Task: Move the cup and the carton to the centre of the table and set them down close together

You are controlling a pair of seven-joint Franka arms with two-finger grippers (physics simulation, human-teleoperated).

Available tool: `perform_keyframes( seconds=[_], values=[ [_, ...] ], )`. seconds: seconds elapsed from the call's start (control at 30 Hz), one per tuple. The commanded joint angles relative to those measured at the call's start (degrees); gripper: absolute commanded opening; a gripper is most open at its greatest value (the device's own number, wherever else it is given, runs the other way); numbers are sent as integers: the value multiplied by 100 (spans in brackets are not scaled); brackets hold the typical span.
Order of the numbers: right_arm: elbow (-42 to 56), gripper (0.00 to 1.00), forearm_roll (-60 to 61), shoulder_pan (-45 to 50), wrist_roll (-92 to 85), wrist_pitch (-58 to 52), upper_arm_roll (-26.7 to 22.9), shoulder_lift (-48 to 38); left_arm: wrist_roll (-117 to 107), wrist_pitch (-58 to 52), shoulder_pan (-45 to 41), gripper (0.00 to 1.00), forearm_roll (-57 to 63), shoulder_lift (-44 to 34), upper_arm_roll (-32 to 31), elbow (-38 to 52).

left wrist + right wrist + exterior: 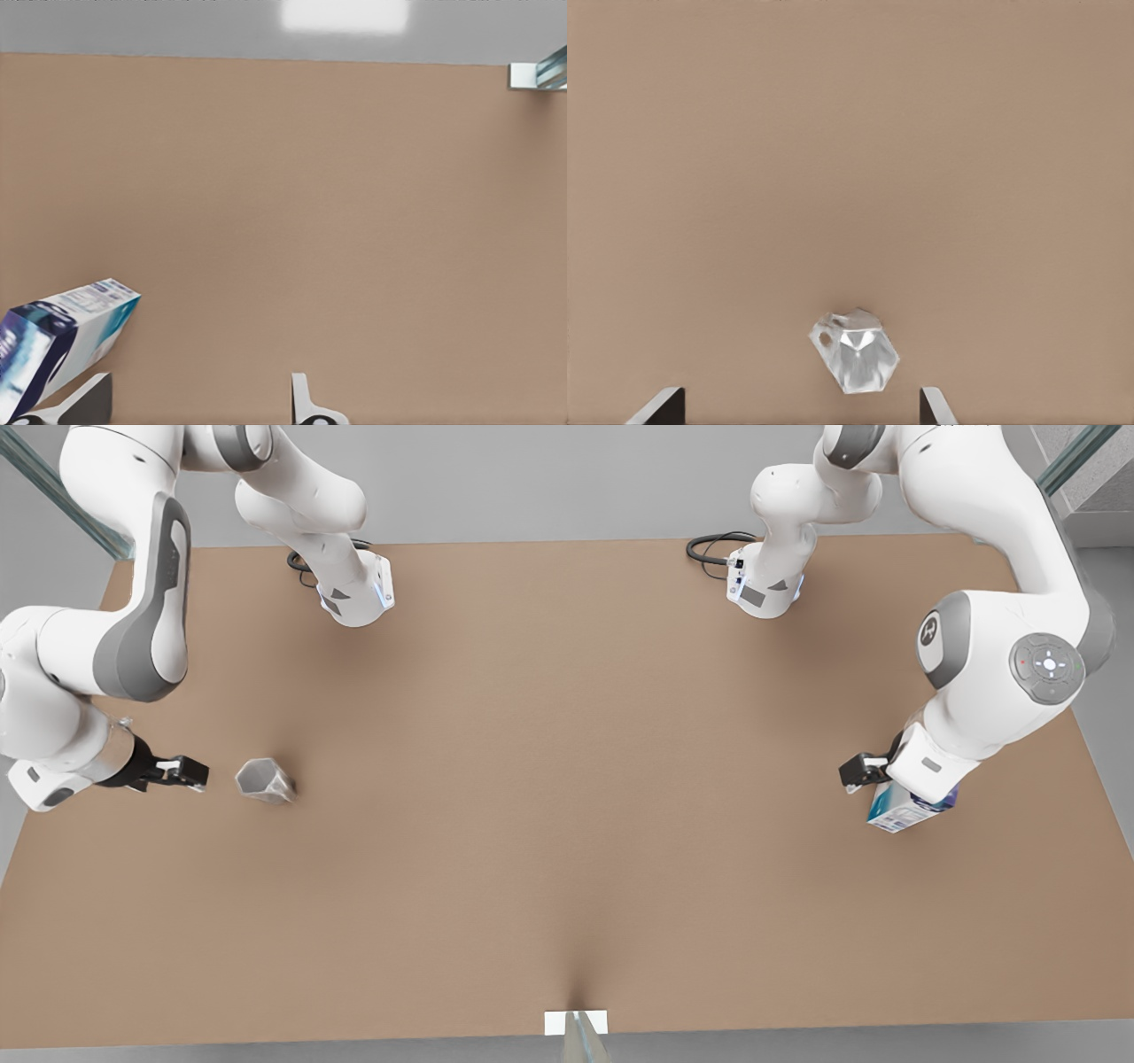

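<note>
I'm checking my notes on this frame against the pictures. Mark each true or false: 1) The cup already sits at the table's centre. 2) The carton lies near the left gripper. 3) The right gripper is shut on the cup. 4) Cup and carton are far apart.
1) False: the cup sits near the table's edge at the front view's left.
2) True: the carton lies beside the left gripper, apparently not between its fingers.
3) False: the right gripper is open, with the cup in front of it.
4) True: they sit at opposite sides of the table.
</note>
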Motion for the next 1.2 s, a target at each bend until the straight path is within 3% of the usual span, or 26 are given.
perform_keyframes(
  seconds=[0.0,0.2,0.47,0.77,1.17],
  values=[
    [1,100,-4,-24,6,-9,-1,-4,0,8,0,100,8,16,0,0],
    [-833,100,-13,-68,-29,254,-1,4,0,17,0,100,-1,183,0,0],
    [-2732,100,-21,-305,-1664,1572,-212,-215,-26,-27,-17,100,-1,332,0,70],
    [-3128,100,-39,-586,-2517,2917,-352,417,-70,-36,-44,100,-1,385,-9,79],
    [-3840,100,-57,-806,-2842,3541,-352,699,-44,-36,-35,100,8,473,-9,79]
  ],
)
